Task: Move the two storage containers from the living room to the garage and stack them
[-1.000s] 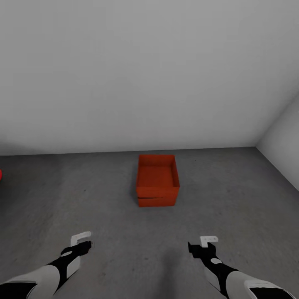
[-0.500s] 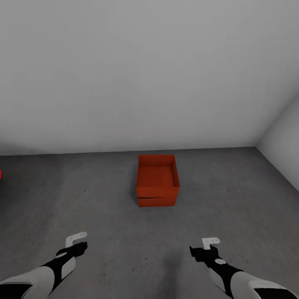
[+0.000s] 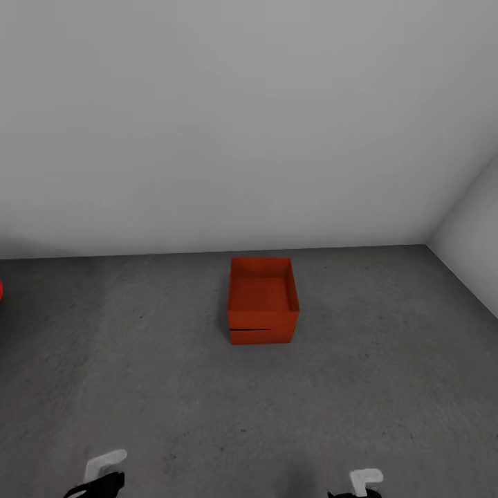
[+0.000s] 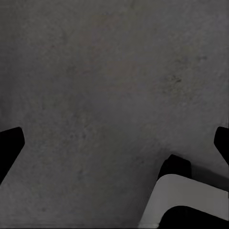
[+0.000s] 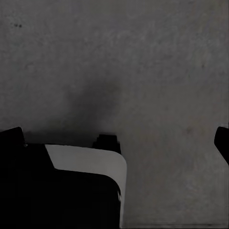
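Arms drawn back, stack left standing in the garage

A second ago both arms reached out low over the dark grey mottled concrete floor (image 3: 138,387); now they have pulled back toward the robot until just the pale tips of the left end effector (image 3: 104,465) and the right end effector (image 3: 364,478) poke in at the near edge. Both are empty, and in each wrist view the dark fingertips (image 4: 10,145) sit far apart at the frame's sides, so both are spread wide. Well ahead of them, roughly midway between the two and near the plain white wall (image 3: 249,124), the two orange-red rectangular storage containers (image 3: 263,301) sit one upon the other, a dark seam marking the join. They have not budged, so I'd judge the stacking done and the arms simply retiring
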Motion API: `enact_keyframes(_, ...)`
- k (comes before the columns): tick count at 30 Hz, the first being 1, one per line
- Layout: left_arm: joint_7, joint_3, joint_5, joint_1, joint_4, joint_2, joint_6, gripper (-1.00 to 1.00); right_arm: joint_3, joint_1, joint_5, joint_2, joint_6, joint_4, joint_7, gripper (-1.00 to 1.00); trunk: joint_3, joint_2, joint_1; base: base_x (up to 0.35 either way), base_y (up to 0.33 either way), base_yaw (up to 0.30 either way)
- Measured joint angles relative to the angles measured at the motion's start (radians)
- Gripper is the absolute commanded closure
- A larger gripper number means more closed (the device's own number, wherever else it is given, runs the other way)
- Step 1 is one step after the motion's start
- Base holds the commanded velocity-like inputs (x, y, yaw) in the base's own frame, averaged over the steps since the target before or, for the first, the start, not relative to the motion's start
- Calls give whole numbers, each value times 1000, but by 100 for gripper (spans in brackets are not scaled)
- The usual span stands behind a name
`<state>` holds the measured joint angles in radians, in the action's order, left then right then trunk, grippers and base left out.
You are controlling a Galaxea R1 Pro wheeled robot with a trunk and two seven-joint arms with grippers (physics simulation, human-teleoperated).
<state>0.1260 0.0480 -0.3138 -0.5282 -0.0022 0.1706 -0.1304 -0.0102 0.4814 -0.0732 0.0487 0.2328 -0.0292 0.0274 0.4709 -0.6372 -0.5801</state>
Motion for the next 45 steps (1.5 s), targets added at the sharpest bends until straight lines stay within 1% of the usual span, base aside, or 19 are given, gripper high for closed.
enact_keyframes(3, 1, -1, 0, 62, 0, -4, 2, -100, -1, -52, 1, 0, -18, 0, -6, -100, 0, 0, 0, 0, 0, 0)
enact_keyframes(5, 2, 0, 0, 86, 0, -8, 2, -100, -1, -74, 2, -1, -22, 0, -9, -100, -1, 0, 0, 0, 0, 0)
enact_keyframes(9, 6, 0, 0, 158, 0, -31, 2, -100, -3, -149, 6, -6, -30, -1, -21, -100, -5, 0, 0, 0, 0, 0)
enact_keyframes(13, 19, 0, 0, 193, 0, -50, 1, -100, -4, -197, 8, -11, -32, -1, -26, -100, -11, 0, 0, 0, 0, 0)
enact_keyframes(18, 24, 1, 1, 214, 0, -59, 0, -100, -4, -238, 8, -14, -34, -1, -28, -100, -19, 0, 0, 0, 0, 0)
enact_keyframes(21, 24, 1, 1, 228, 0, -61, 1, -100, -4, -246, 8, -15, -37, -1, -29, -100, -24, 0, 0, 0, 0, 0)
enact_keyframes(26, 15, 1, 2, 258, 1, -69, 2, -100, -4, -251, 6, -17, -70, -1, -29, -100, -32, 0, 0, 0, 0, 0)
enact_keyframes(28, 12, 1, 3, 276, 1, -84, 3, -100, -4, -259, 3, -19, -80, -1, -29, -100, -36, 0, 0, 0, 0, 0)
enact_keyframes(30, 11, 1, 3, 285, 0, -101, 2, -100, -3, -280, 1, -21, -79, -1, -29, -100, -39, 0, 0, 0, 0, 0)
enact_keyframes(32, 10, 1, 3, 288, 0, -106, 1, -100, -3, -293, 0, -20, -76, -1, -29, -100, -42, 0, 0, 0, 0, 0)
enact_keyframes(36, 11, 2, 8, 290, -1, -111, -4, -100, -3, -304, 0, -20, -74, 0, -29, -100, -49, 0, 0, 0, 0, 0)
enact_keyframes(45, 12, 2, 16, 291, -6, -111, -8, -100, -3, -308, 0, -20, -72, 0, -29, -100, -63, 0, 0, 0, 0, 0)
